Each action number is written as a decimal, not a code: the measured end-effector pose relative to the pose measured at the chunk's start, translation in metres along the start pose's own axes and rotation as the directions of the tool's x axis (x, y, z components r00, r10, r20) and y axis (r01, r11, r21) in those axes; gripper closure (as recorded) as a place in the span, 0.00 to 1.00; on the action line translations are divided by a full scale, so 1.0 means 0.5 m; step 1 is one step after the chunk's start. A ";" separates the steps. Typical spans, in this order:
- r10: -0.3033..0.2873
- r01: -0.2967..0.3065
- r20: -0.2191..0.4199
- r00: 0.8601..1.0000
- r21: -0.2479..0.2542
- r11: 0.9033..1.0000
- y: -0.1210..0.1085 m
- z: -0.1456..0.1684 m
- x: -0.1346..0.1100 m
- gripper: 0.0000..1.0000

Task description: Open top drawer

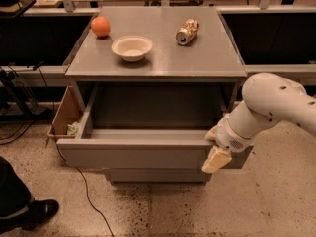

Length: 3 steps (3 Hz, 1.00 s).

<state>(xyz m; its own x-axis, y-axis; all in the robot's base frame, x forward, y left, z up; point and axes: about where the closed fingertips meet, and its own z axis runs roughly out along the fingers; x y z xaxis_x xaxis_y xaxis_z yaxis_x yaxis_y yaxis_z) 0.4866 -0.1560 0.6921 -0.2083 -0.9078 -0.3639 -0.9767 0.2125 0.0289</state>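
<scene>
top drawer (133, 154) stood well out under the bench's (197, 58) front edge, grey interior showing | gripper (216, 160) at the drawer front's right end, below the bench's front-right corner — its state could not be told | on top: orange (100, 26) near back-left corner, bowl (132, 48) just beside it, 1 can (187, 31) lying toward the back edge

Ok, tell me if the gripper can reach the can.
Probably yes: the gripper sits low by a front corner of the open top drawer; the can lies uncovered on the cabinet top, so it must rise.
</scene>
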 end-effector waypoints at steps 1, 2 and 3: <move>-0.005 0.005 -0.002 1.000 0.002 1.000 -0.003 -0.003 -0.003 0.49; -0.007 0.007 0.000 1.000 0.008 1.000 -0.007 -0.008 -0.006 0.26; -0.014 0.013 0.033 0.999 0.039 0.999 -0.032 -0.021 -0.029 0.03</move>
<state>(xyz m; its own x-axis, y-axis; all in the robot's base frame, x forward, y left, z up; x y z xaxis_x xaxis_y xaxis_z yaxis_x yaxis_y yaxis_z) 0.5045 -0.1502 0.7068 -0.1929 -0.8982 -0.3951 -0.9765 0.2152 -0.0124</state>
